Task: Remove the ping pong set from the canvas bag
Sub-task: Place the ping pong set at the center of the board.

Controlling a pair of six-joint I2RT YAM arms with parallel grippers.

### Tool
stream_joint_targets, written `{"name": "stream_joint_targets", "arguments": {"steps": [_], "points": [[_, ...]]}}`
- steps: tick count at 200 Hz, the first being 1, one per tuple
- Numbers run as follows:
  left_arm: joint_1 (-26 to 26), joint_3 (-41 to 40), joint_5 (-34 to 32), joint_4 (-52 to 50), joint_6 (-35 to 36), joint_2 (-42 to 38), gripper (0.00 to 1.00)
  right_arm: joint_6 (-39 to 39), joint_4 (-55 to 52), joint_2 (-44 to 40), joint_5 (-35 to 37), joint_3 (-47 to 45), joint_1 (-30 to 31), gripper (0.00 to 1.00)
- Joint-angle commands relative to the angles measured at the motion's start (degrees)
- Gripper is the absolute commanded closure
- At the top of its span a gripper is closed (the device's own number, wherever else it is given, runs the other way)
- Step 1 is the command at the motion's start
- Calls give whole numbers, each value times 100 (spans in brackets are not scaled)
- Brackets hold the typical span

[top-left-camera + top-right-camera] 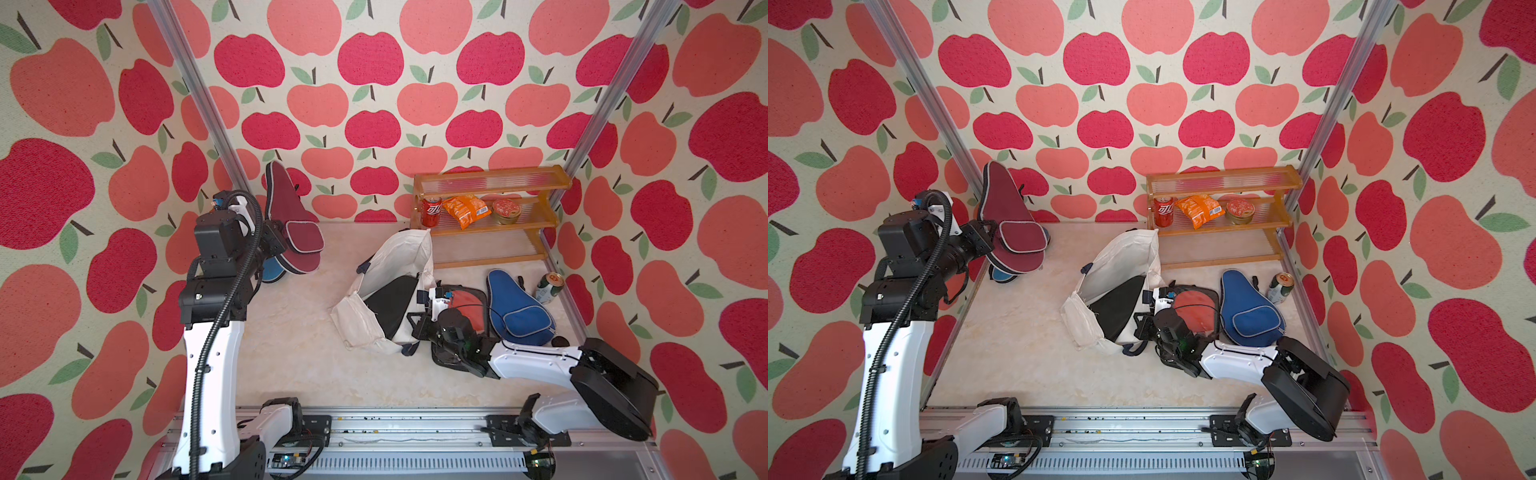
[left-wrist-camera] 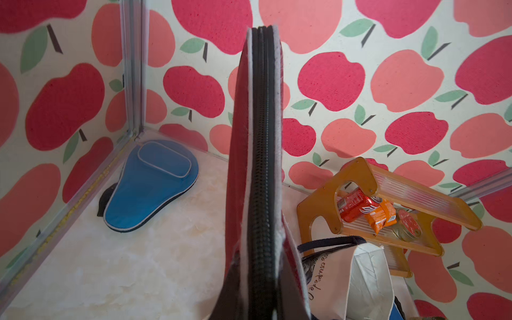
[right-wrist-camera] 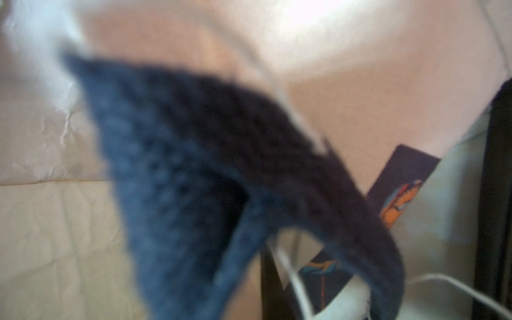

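Aloft, left fingers (image 1: 986, 233) clamped on maroon case (image 1: 291, 216), right fingers (image 1: 432, 300) pinched shut on navy strap (image 3: 194, 180) of canvas bag (image 1: 399, 257)

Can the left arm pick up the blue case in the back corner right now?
Probably not yet: the left gripper is shut on the maroon case, so it has no free jaws for the blue case.

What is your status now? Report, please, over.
Left gripper shut on maroon case, held aloft. Right gripper shut on canvas bag strap. Blue case lies in the corner just below.
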Motion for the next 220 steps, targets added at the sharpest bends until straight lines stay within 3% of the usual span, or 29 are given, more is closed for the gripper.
{"name": "stream_joint_targets", "arguments": {"steps": [1, 38, 108, 153, 220], "points": [[427, -200, 1220, 1401, -623, 191, 100, -227, -297, -149, -203, 13, 60, 100], [593, 15, 2206, 1539, -329, 1120, 100, -357, -340, -215, -377, 17, 60, 100], [784, 1468, 3926, 624, 496, 3601, 100, -428, -899, -303, -416, 316, 77, 100], [683, 2409, 3813, -64, 1048, 4710, 100, -659, -1598, -383, -238, 732, 87, 100], [623, 2668, 3833, -216, 1253, 5753, 100, -805, -2154, -129, -275, 1303, 77, 100]]}}
